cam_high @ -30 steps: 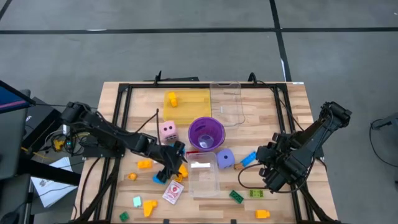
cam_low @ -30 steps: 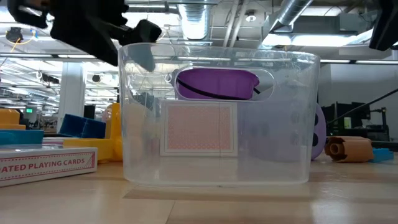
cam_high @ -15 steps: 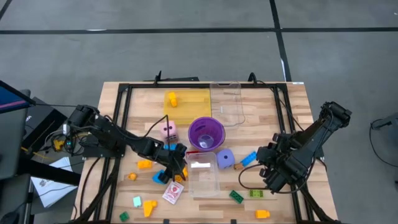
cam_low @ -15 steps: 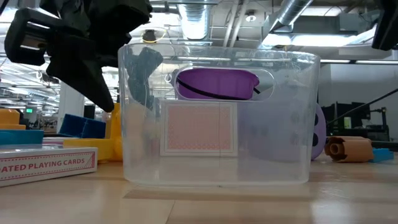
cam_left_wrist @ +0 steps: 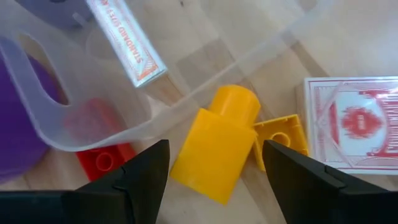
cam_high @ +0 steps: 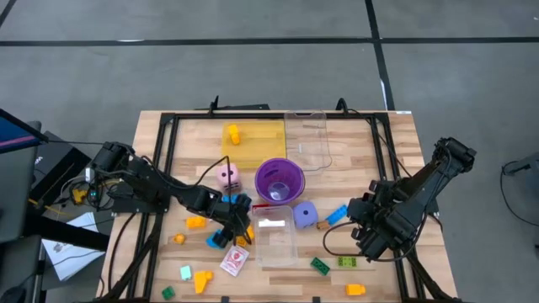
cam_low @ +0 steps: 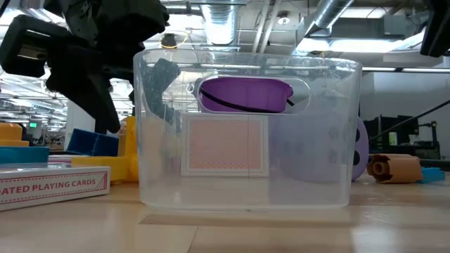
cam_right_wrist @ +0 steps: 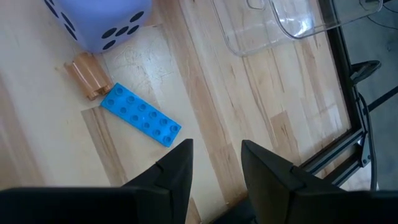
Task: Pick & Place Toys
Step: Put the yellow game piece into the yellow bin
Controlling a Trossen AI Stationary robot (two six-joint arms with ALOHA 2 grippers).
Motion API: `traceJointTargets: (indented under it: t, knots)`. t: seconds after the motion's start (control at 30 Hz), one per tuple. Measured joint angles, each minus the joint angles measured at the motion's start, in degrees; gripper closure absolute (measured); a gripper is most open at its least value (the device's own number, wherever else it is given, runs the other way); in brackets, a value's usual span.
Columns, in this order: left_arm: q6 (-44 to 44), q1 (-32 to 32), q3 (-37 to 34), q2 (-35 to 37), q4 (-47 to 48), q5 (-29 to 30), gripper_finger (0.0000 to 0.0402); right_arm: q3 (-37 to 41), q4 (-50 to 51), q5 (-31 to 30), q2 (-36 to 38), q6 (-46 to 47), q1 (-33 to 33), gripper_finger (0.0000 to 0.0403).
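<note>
from above, on the wooden table (cam_high: 396, 143), the left gripper (cam_high: 238, 229) hangs low beside the clear bin (cam_high: 274, 238), over a yellow brick (cam_high: 247, 231); the right gripper (cam_high: 368, 238) waits near the table's right edge. most toys lie loose: the pink die (cam_high: 226, 177), purple die (cam_high: 305, 215), blue plate (cam_high: 336, 215), green bricks (cam_high: 320, 267), an orange brick (cam_high: 195, 222) and the card box (cam_high: 235, 261). only a card pack in the bin and one yellow piece (cam_high: 232, 134) on the yellow tray (cam_high: 268, 135) look placed, so i judge the job barely begun.

at table level, the bin (cam_low: 246, 133) holds a card pack (cam_low: 225, 144) on edge; the left arm hangs at its left.

in the left wrist view, the fingers (cam_left_wrist: 140, 183) stand wide apart astride the yellow brick (cam_left_wrist: 219, 144), gripping nothing, with a red brick (cam_left_wrist: 104, 160) close by.

in the right wrist view, the fingers (cam_right_wrist: 177, 168) stand narrowly parted and empty, the blue plate (cam_right_wrist: 140, 114) ahead of them.
</note>
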State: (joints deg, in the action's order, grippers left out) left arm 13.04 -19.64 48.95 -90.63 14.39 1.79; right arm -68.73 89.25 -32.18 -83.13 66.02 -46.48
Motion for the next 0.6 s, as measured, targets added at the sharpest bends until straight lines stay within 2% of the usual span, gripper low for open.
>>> traceJointTargets:
  t: [0.17, 0.6]
  knots:
    - [-1.41, -0.02, 0.0, 0.0, 0.23, -2.68, 0.0147, 0.0, -0.02, 0.63, 0.0, 0.01, 0.0, 0.0274]
    - [-1.96, -0.02, 0.0, 0.02, -0.02, -2.15, 0.0153, 0.0, 0.0, 0.61, 0.0, 0.01, 0.0, 0.0274]
